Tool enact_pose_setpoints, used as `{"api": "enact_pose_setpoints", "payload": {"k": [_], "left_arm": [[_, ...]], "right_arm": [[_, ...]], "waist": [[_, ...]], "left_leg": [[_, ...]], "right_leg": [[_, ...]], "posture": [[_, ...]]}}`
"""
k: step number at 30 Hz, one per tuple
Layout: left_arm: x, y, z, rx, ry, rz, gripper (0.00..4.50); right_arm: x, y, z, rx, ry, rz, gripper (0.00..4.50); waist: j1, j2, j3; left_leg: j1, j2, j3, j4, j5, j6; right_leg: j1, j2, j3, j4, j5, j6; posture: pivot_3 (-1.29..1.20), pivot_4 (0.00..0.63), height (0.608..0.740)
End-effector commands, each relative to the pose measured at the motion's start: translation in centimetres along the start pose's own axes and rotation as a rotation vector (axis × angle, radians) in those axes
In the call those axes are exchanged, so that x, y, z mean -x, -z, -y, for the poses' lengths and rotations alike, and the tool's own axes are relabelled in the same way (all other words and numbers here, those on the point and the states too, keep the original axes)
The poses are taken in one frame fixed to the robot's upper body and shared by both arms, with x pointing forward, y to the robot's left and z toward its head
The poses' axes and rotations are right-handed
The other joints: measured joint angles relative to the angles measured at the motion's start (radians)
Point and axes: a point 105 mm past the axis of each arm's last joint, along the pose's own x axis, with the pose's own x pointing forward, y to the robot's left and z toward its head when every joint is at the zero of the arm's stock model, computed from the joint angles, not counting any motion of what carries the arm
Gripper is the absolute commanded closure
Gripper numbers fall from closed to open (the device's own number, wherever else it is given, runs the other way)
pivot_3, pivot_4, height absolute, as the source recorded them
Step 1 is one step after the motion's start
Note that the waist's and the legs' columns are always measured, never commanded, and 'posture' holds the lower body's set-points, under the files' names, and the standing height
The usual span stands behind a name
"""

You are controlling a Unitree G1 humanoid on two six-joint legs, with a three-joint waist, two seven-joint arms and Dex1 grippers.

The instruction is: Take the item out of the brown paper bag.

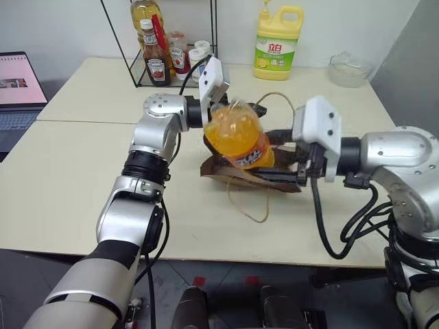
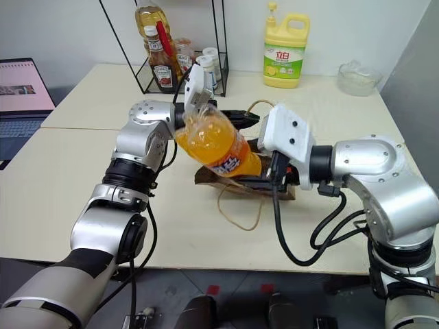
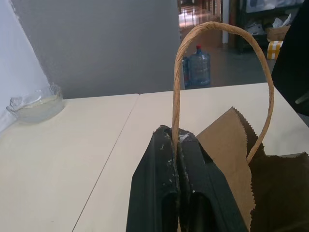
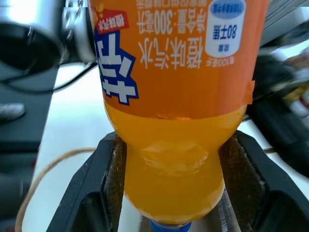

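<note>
Right tool [image 4: 169,193] clamps the soda bottle [image 1: 240,136]; left tool [image 3: 177,159] pinches the bag handle [image 3: 219,29] (closed).

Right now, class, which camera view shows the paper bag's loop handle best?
The left wrist view: the handle arches up, pinched in the left gripper. Both eye views show it small, behind the soda bottle.

Both arms: silver-grey metallic shells, rounded joint housings, black ribbed rings between segments. White boxy module at each wrist. Thick black cables loop from right forearm down below elbow; thinner black cable runs along left arm, another arcs over left wrist. Left gripper [image 3: 179,193]: two flat black fingers [image 3: 159,188], scuffed with white specks. Right gripper [image 4: 171,193]: black angular fingers [image 4: 96,188], brown textured pads on inner faces.
</note>
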Motion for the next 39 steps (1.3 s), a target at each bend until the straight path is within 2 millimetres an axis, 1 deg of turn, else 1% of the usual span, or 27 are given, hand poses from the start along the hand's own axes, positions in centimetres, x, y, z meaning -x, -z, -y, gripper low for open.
{"api": "enact_pose_setpoints", "payload": {"k": [1, 4, 6, 10, 14, 16, 18, 23, 24, 28, 30, 33, 37, 39], "left_arm": [[-0.3, -1.3, -0.2, -0.049, 0.002, 0.018, 4.50], [-0.3, -1.3, -0.2, -0.051, 0.004, 0.016, 4.50], [-0.3, -1.2, -0.2, -0.053, 0.004, 0.014, 4.50], [-0.2, -1.1, -0.2, -0.054, 0.002, 0.011, 4.50], [-0.2, -1.0, -0.1, -0.056, 0.007, 0.006, 4.50], [-0.2, -0.9, -0.1, -0.058, 0.008, 0.004, 4.50], [-0.2, -0.9, -0.1, -0.058, 0.009, 0.003, 4.50], [-0.3, -0.9, 0.0, -0.061, 0.014, 0.002, 4.50], [-0.3, -0.9, 0.0, -0.062, 0.015, 0.002, 4.50], [-0.2, -0.9, 0.1, -0.064, 0.014, 0.002, 4.50], [-0.2, -0.9, 0.1, -0.064, 0.013, 0.001, 4.50], [-0.2, -0.9, 0.1, -0.065, 0.011, 0.001, 4.50], [-0.2, -0.9, 0.1, -0.067, 0.011, 0.001, 4.50], [-0.2, -0.9, 0.1, -0.067, 0.011, 0.001, 4.50]], "right_arm": [[1.8, -1.8, 1.7, 0.032, 0.114, 0.056, 2.06], [3.3, -2.4, 2.8, 0.029, 0.186, 0.061, 2.06], [4.7, -2.6, 3.5, 0.033, 0.238, 0.041, 2.06], [7.3, -2.4, 4.3, 0.044, 0.319, -0.023, 2.06], [10.3, -2.6, 5.1, 0.053, 0.420, -0.076, 2.06], [11.4, -1.9, 5.4, 0.053, 0.463, -0.127, 2.06], [12.4, 0.3, 5.7, 0.069, 0.505, -0.253, 2.06], [14.2, 7.0, 6.0, 0.127, 0.528, -0.548, 2.06], [14.4, 8.1, 6.0, 0.147, 0.516, -0.596, 2.06], [15.5, 14.4, 5.2, 0.281, 0.411, -0.875, 2.06], [15.6, 16.3, 5.0, 0.335, 0.367, -0.941, 2.07], [15.4, 18.2, 5.2, 0.394, 0.318, -0.995, 2.08], [14.6, 19.7, 4.9, 0.382, 0.263, -1.003, 2.08], [14.3, 20.1, 4.8, 0.374, 0.247, -0.997, 2.08]], "waist": [[0.000, 0.000, 0.000], [0.000, 0.000, 0.000], [0.001, 0.000, 0.000], [0.002, 0.001, 0.000], [0.002, 0.001, 0.001], [0.002, 0.001, 0.001], [0.002, 0.001, 0.001], [0.003, 0.001, 0.001], [0.003, 0.001, 0.001], [0.001, 0.001, 0.001], [0.000, 0.001, 0.001], [-0.002, 0.002, 0.001], [-0.004, 0.003, 0.001], [-0.002, 0.003, 0.001]], "left_leg": [[0.000, 0.000, 0.000, 0.000, 0.000, 0.000], [0.000, 0.000, 0.000, 0.000, 0.000, 0.000], [-0.001, 0.000, 0.000, 0.000, 0.000, 0.000], [-0.003, 0.000, 0.000, 0.000, 0.000, 0.000], [-0.004, 0.000, 0.000, 0.000, 0.000, 0.000], [-0.004, 0.000, 0.001, 0.000, 0.000, 0.000], [-0.004, 0.000, 0.001, 0.000, 0.000, 0.000], [-0.005, -0.001, 0.002, 0.002, 0.000, 0.000], [-0.005, -0.001, 0.002, 0.002, 0.000, 0.000], [-0.005, -0.001, 0.002, 0.002, 0.000, 0.000], [-0.005, -0.001, 0.002, 0.002, 0.000, 0.000], [-0.005, -0.001, 0.003, 0.002, 0.000, 0.000], [-0.005, -0.001, 0.003, 0.002, 0.002, -0.003], [-0.005, -0.001, 0.003, 0.002, 0.002, -0.003]], "right_leg": [[0.000, 0.000, 0.000, 0.000, 0.000, 0.000], [0.000, 0.000, 0.000, 0.000, 0.000, 0.000], [0.000, 0.000, 0.000, 0.000, 0.000, 0.000], [-0.003, 0.000, 0.000, 0.000, 0.000, 0.000], [-0.004, 0.000, 0.000, 0.000, 0.000, 0.000], [-0.004, 0.000, 0.001, 0.000, 0.000, 0.000], [-0.004, 0.000, 0.001, 0.000, 0.000, 0.000], [-0.004, 0.000, 0.002, 0.000, 0.000, 0.000], [-0.004, -0.001, 0.002, 0.000, 0.000, 0.000], [-0.005, -0.001, 0.002, 0.000, 0.000, 0.000], [-0.005, -0.001, 0.002, 0.000, 0.000, 0.000], [-0.005, -0.001, 0.003, 0.001, 0.000, 0.000], [-0.005, 0.000, 0.003, 0.001, 0.000, 0.000], [-0.005, 0.000, 0.003, 0.001, 0.000, 0.000]], "posture": [[0.00, 0.150, 0.740], [0.00, 0.150, 0.740], [0.00, 0.150, 0.740], [0.00, 0.150, 0.740], [0.00, 0.150, 0.740], [0.00, 0.150, 0.740], [0.00, 0.150, 0.740], [0.00, 0.150, 0.740], [0.00, 0.150, 0.740], [0.00, 0.150, 0.740], [0.00, 0.150, 0.740], [0.00, 0.150, 0.740], [0.00, 0.150, 0.740], [0.00, 0.150, 0.740]]}}
